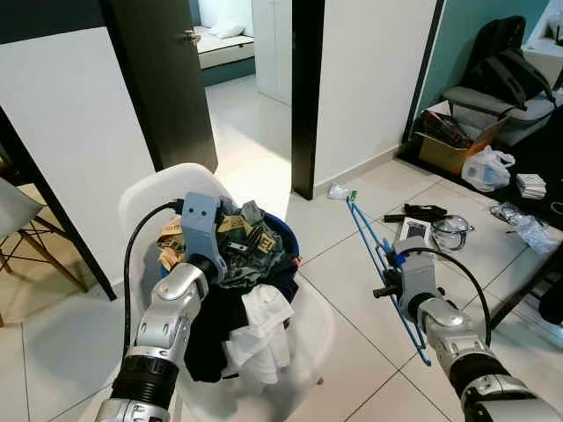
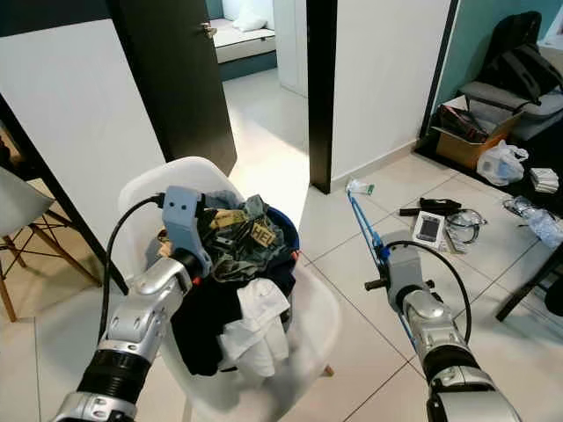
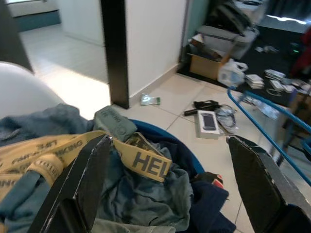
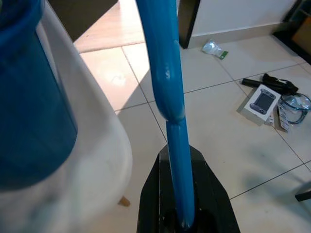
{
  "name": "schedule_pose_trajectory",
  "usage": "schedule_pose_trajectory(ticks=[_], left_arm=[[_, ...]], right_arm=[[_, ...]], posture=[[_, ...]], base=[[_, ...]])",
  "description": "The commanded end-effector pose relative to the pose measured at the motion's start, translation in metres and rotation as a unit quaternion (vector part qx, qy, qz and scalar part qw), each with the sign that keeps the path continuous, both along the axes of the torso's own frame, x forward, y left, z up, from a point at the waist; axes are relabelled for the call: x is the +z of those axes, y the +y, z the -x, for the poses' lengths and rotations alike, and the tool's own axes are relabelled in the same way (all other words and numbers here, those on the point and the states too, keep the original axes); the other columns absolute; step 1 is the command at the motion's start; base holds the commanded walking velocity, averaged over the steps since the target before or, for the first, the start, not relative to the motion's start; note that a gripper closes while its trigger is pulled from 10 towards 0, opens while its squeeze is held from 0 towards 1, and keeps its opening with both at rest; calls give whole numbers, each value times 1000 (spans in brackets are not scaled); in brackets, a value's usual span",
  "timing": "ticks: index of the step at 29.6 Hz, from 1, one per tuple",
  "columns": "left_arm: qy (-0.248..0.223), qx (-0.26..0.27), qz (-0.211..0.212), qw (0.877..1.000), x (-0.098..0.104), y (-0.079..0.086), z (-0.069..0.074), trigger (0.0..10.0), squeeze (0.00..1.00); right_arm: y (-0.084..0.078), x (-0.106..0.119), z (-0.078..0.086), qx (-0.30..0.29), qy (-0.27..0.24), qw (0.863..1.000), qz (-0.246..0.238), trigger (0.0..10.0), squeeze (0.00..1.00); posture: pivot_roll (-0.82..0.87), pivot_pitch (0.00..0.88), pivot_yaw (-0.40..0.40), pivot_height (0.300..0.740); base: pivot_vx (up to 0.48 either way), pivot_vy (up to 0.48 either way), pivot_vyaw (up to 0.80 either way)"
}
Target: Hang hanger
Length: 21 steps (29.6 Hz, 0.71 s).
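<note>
My right gripper (image 4: pixel 182 213) is clamped on the thin blue plastic hanger (image 1: pixel 374 246); in the right wrist view the blue bar runs straight out between my two black fingers (image 4: pixel 214 204). My left gripper (image 3: pixel 165 189) hovers with its fingers spread wide just over the pile of crumpled blue and yellow-strapped clothes (image 1: pixel 242 242) in the round blue laundry basket (image 2: pixel 286 230) on the white moulded plastic chair (image 1: pixel 145 193).

I see no rail or hook ahead of my fingers, so I judge the hanging place must first be found. The hanger is long and I hold it on one thin bar. If I turn, its far end may hit the black door frame (image 1: pixel 306 88) beyond it. It may also twist or slide between my pads. My left fingers could catch a yellow strap (image 3: pixel 141 162) below them and drag clothes out.
</note>
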<state>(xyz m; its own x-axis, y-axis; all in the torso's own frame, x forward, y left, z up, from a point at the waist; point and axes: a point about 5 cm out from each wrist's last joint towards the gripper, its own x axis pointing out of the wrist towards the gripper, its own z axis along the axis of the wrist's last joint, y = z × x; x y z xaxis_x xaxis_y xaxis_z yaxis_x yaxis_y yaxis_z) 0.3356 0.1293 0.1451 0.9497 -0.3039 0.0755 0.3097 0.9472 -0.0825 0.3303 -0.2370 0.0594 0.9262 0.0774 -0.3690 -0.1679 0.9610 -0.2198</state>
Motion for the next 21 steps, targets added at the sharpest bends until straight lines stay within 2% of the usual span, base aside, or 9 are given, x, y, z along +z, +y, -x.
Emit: schedule_pose_trajectory(ticks=[1,6,7,13,17,21], left_arm=[[12,15,7,1000,-3,4,-1,10000,0],[15,32,12,999,-2,9,-3,10000,0],[17,44,15,999,-1,16,-5,10000,0],[23,47,15,999,-3,19,-6,10000,0],[31,49,16,998,-7,22,-5,10000,0],[44,50,4,998,-17,29,-2,10000,0]], right_arm=[[3,-2,1,15,1,1000,7,10000,0],[3,-2,2,24,2,1000,18,10000,0],[3,-2,2,25,2,999,22,10000,0],[3,-2,3,21,-1,999,30,10000,0],[2,-3,3,11,-1,999,35,10000,0],[-4,-7,5,-6,11,999,46,10000,0]], posture=[[-28,0,64,740],[-30,0,65,740],[-30,0,65,740],[-30,0,67,740],[-32,0,67,740],[-32,0,64,740]], base=[[0,0,788],[0,0,788],[0,0,788],[0,0,781],[0,0,0],[0,394,0]])
